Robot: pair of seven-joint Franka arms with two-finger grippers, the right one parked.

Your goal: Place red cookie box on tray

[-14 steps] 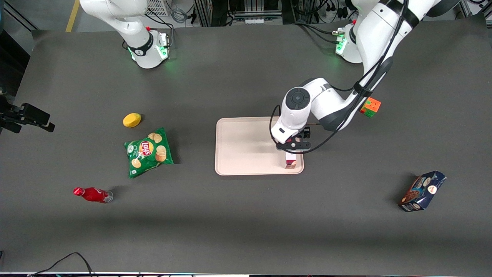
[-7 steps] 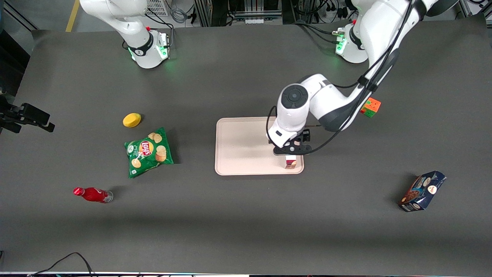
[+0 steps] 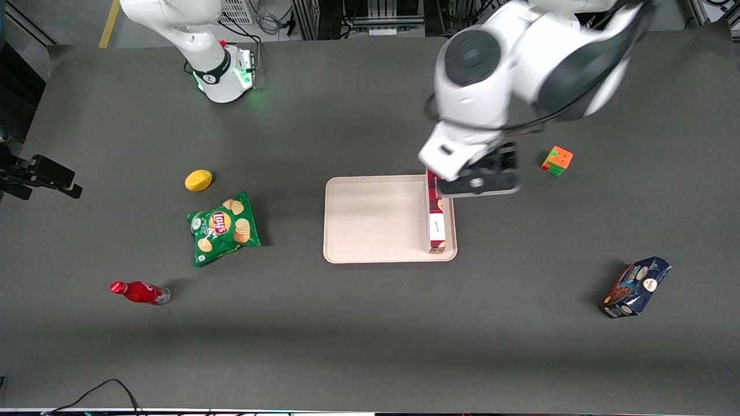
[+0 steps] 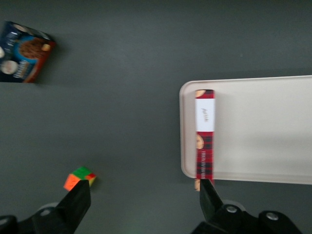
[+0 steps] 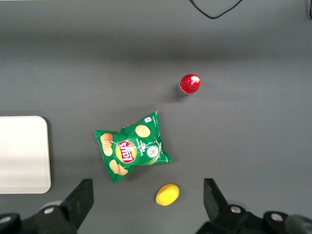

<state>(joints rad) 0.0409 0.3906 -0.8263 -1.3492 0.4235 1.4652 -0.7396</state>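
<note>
End effector (image 4: 141, 202) hanging wide open and empty, red cookie box (image 4: 204, 137) lying below it along the tray (image 4: 263, 126) edge, wrist view alone showing spread fingers (image 4: 78, 204)

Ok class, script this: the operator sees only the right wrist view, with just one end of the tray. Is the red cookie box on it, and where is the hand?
Observer: Yes. The red cookie box lies flat on the tray, along its edge toward the working arm's end.
Operator: Is the hand holding it?
Observer: No. The hand hovers above the box's end farther from the front camera, open, gripping nothing.
Operator: Anything else at that end?
Observer: A blue cookie box lies nearer the front camera than the tray.
</note>
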